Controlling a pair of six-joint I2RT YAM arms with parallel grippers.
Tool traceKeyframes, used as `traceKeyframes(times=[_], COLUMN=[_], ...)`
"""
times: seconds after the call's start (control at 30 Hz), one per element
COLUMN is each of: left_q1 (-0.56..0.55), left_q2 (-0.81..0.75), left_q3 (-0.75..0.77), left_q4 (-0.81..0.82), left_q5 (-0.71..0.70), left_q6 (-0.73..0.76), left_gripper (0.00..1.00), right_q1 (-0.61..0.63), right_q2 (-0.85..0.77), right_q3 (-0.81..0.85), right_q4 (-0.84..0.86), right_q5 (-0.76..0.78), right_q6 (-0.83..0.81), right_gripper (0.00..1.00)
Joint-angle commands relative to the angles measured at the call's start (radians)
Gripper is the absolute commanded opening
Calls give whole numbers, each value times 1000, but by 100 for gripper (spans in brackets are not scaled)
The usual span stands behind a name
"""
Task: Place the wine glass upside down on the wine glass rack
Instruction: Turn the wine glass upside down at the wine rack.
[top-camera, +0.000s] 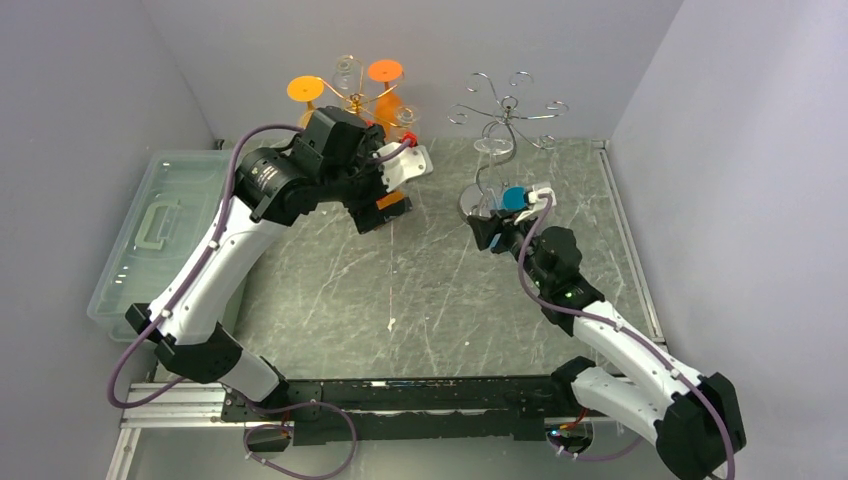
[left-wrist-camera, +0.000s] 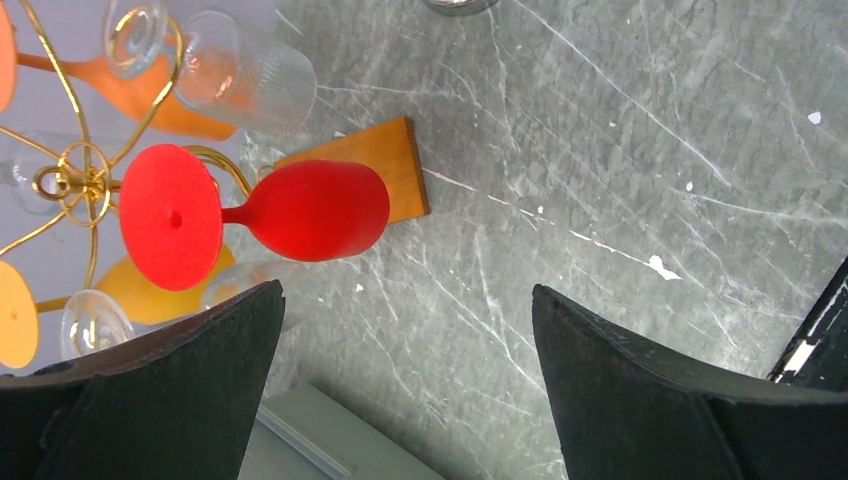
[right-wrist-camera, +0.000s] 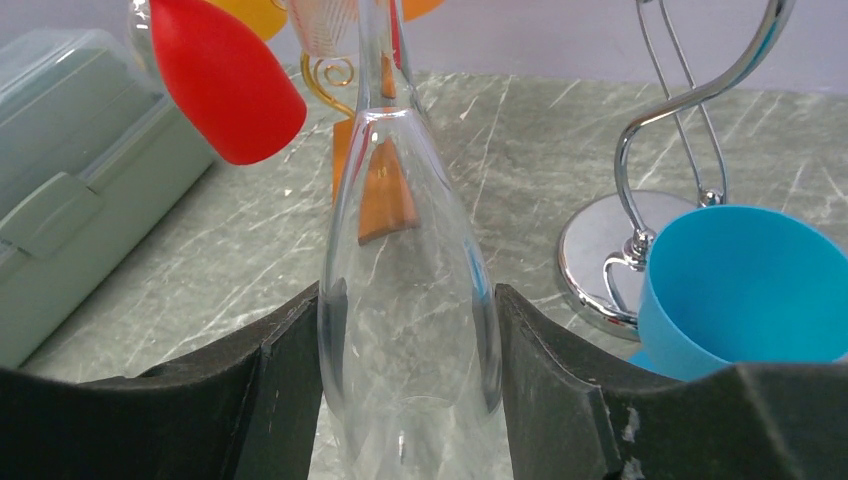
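Note:
My right gripper (right-wrist-camera: 408, 330) is shut on the bowl of a clear wine glass (right-wrist-camera: 410, 250); its stem points away from the fingers. In the top view this gripper (top-camera: 492, 228) is beside the base of the empty silver wine glass rack (top-camera: 508, 115); the rack's base also shows in the right wrist view (right-wrist-camera: 600, 250). A blue cup (right-wrist-camera: 740, 290) sits close on the right of the fingers. My left gripper (left-wrist-camera: 408, 300) is open and empty above the table, in front of the gold rack (left-wrist-camera: 75, 180), where a red glass (left-wrist-camera: 310, 210) hangs upside down.
The gold rack (top-camera: 352, 95) at the back holds several orange and clear glasses and stands on a wooden base (left-wrist-camera: 385, 165). A lidded clear plastic box (top-camera: 160, 230) lies along the table's left edge. Walls close in the back and sides.

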Motion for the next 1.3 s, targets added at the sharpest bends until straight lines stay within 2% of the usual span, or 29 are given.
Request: traceKeyframes(times=[0.0,0.47,0.67,1.27], left_q1=[-3,-3,-3,-3], left_q2=[-20,-11,-31,-67], left_q3=[-16,-15,-51,-93], left_q4=[16,40,58,84], left_q5=[-12,-16,-15,-15], left_q6=[-30,-30,-8,5], left_gripper=[100,99,99,99], right_q1=[-33,-112,-153,-194], right_q2=[36,173,205,355], right_q3=[53,60,78,200], right_q4=[137,273,301,236], right_q5=[-64,-53,-104,-223], right_q6=[45,185,221,107], right_gripper=[1,2,2,2])
